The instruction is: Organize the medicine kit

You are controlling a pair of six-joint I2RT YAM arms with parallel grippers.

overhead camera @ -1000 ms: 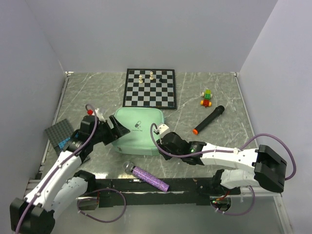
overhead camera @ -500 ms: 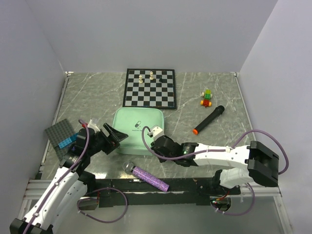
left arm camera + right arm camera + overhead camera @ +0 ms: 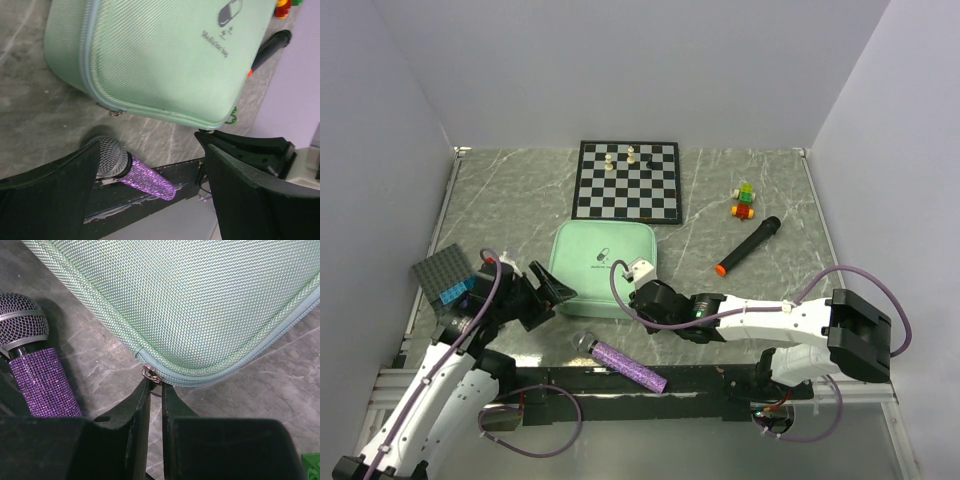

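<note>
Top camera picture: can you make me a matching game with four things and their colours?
Things:
1. medicine kit
2. chessboard
3. microphone at the front
4. microphone on the right

Colours:
A. sparkly purple handle
B. mint green
C. black with an orange tip
D. black and white squares

Right pairs: 1-B, 2-D, 3-A, 4-C

The medicine kit (image 3: 603, 270) is mint green, one microphone (image 3: 630, 367) glittery purple, the chessboard (image 3: 627, 185) black-and-white checked.
</note>
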